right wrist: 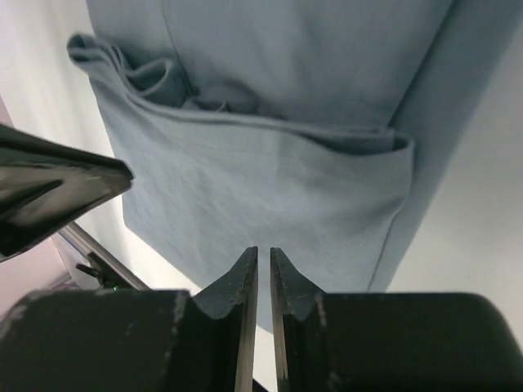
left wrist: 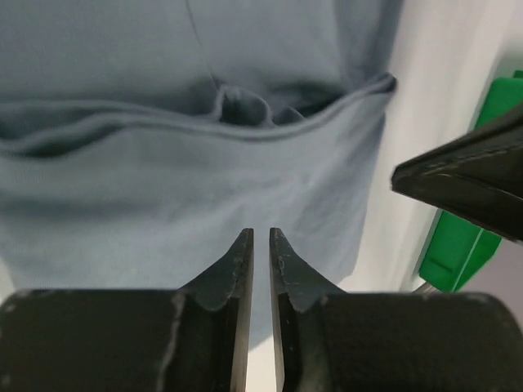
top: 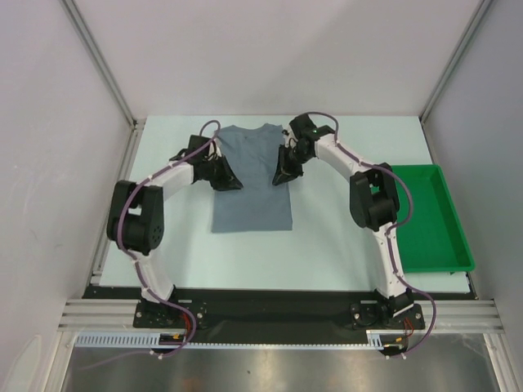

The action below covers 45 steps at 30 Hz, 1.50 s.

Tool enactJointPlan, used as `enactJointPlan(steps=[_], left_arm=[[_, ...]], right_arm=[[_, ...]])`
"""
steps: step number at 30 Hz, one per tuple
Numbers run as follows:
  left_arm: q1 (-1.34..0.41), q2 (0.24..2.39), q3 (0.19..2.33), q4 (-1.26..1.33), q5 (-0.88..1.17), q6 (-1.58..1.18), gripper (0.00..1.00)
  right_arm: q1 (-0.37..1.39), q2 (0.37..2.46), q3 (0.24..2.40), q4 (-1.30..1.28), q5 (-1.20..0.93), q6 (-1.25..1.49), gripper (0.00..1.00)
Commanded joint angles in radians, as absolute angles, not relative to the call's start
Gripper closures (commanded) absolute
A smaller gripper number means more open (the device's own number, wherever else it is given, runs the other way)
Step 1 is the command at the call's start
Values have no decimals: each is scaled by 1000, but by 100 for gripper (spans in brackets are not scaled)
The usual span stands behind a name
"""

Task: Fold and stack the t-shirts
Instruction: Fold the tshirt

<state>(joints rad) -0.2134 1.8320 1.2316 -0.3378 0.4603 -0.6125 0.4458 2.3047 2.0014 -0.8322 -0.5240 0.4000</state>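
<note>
- T-shirt (top: 252, 180) lies flat mid-bench (top: 327, 245), sleeves folded in, long axis near-to-far, neck at the far end.
- Left gripper (left wrist: 261, 242) at its left edge, fingers nearly together, nothing between them.
- Right gripper (right wrist: 264, 259) at its right edge, likewise.
- Green tray (top: 448, 263) well right.

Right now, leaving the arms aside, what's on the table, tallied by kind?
T-shirt: 1
Tray: 1
Total: 2
</note>
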Motion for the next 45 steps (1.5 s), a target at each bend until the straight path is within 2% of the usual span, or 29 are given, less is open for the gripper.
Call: enactJointPlan(steps=[1, 5, 10, 14, 15, 17, 18, 24, 25, 27, 32, 34, 40, 45], left_arm=[[-186, 1925, 1325, -270, 500, -635, 82], [-149, 2031, 1400, -333, 474, -603, 82], [-138, 2010, 1436, -380, 460, -508, 78], [-140, 1814, 1378, -405, 477, -473, 62], [-140, 1777, 1364, -417, 471, -463, 61], [-140, 1695, 1312, -477, 451, -445, 56], [-138, 1619, 1290, -492, 436, -443, 51], [-132, 1395, 1016, -535, 445, -509, 44], [-129, 1344, 985, -535, 442, -517, 43], [-114, 1301, 898, -520, 439, -549, 39], [-17, 1223, 727, -454, 498, -647, 34], [-3, 1241, 715, -445, 505, -643, 25], [31, 1325, 693, -413, 480, -612, 28], [37, 1397, 661, -396, 476, -606, 30]], right_arm=[[396, 2358, 2043, -767, -528, 423, 84], [365, 2404, 2054, -776, -534, 404, 84], [357, 2427, 2105, -845, -509, 354, 83], [362, 2349, 2097, -917, -430, 316, 81], [364, 2327, 2085, -931, -417, 310, 81], [377, 2238, 2004, -956, -384, 284, 76], [383, 2199, 1965, -954, -376, 278, 74], [391, 1942, 1596, -868, -448, 296, 39], [393, 1913, 1556, -824, -478, 301, 29], [387, 1863, 1452, -779, -553, 325, 20], [384, 1829, 1312, -640, -650, 393, 18], [385, 1828, 1267, -594, -669, 425, 19], [370, 1871, 1232, -568, -643, 422, 23], [364, 1924, 1207, -532, -672, 414, 32]])
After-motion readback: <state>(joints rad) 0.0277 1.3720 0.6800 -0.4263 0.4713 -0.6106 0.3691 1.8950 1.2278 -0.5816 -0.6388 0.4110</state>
